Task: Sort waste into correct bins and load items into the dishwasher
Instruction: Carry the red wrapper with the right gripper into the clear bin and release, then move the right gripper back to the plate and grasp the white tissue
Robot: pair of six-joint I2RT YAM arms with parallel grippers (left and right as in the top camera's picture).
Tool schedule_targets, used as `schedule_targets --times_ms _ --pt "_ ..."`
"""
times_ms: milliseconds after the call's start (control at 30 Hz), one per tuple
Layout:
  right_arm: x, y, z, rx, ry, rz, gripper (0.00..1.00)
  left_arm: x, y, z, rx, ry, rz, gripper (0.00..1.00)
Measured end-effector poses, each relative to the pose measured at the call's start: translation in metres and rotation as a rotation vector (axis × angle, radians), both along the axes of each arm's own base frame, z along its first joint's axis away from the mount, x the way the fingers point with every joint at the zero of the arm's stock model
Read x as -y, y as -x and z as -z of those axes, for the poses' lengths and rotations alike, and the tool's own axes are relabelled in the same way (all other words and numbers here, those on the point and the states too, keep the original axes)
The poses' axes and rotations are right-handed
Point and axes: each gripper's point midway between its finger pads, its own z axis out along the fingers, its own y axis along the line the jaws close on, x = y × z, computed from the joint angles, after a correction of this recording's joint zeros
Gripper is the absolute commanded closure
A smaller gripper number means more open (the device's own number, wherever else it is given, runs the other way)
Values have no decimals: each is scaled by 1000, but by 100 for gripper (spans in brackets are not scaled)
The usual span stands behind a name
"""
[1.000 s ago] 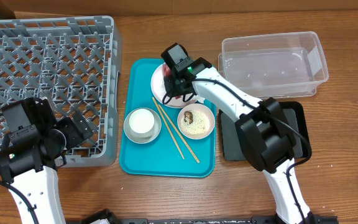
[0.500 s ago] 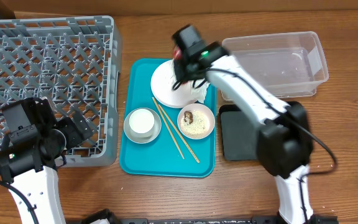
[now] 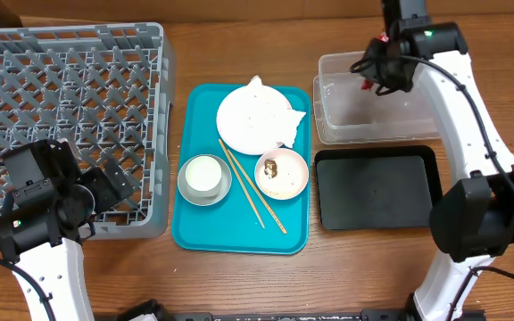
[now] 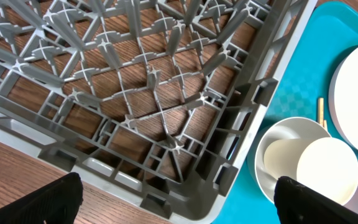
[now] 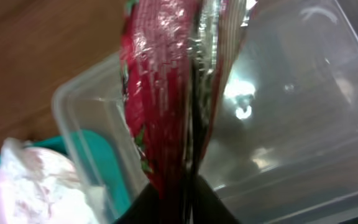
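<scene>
Sorting has barely begun, judging by how things lie. The right tool [image 3: 375, 76] hangs over the clear plastic rectangular tub [image 3: 444, 102], clamped on the dark red wrapper [image 5: 166, 93]. The wrapper dangles above the tub's edge and is not yet dropped in. The tub looks bare, as does the shallow black rectangular tray [image 3: 377, 189] beside it.

Everything else sits on the flat teal tray [image 3: 194, 234]:
- the round white plate [image 3: 250, 120], with the crumpled white paper napkin [image 3: 295, 123] poking out at its edge
- the small pink bowl [image 3: 281, 174] holding the white rice grains and brown bits [image 3: 284, 183]
- the grey bowl [image 3: 186, 183] with the small white cup [image 3: 203, 174] inside it
- the pair of wooden chopsticks [image 3: 255, 196] between the bowls

The large grey lattice dish rack [image 3: 61, 98] holds nothing. The left tool [image 4: 176, 202] hovers at the rack's near corner, fingers wide apart, gripping nothing. One piece of waste is nearly binned; the napkin, the food scraps and all five items are left.
</scene>
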Motion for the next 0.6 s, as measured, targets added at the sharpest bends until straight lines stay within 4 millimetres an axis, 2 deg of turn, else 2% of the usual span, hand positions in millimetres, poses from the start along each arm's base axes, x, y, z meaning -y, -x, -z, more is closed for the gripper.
schedule_targets --times_ms 100,167,333,467,600 --pt "0 3 9 -21 -20 13 37 0 -1 -1 3 -1 0 0" --pt "-6 -1 7 -4 -40 -3 30 0 -1 0 3 -1 0 0" --pt "-36 -13 -2 60 -137 -79 28 0 -1 0 3 -1 0 0" --pt "-78 -17 -12 120 -182 -247 23 0 -1 0 3 -1 0 0" --pt "-131 -3 -13 150 -116 -469 18 0 -1 0 3 -1 0 0"
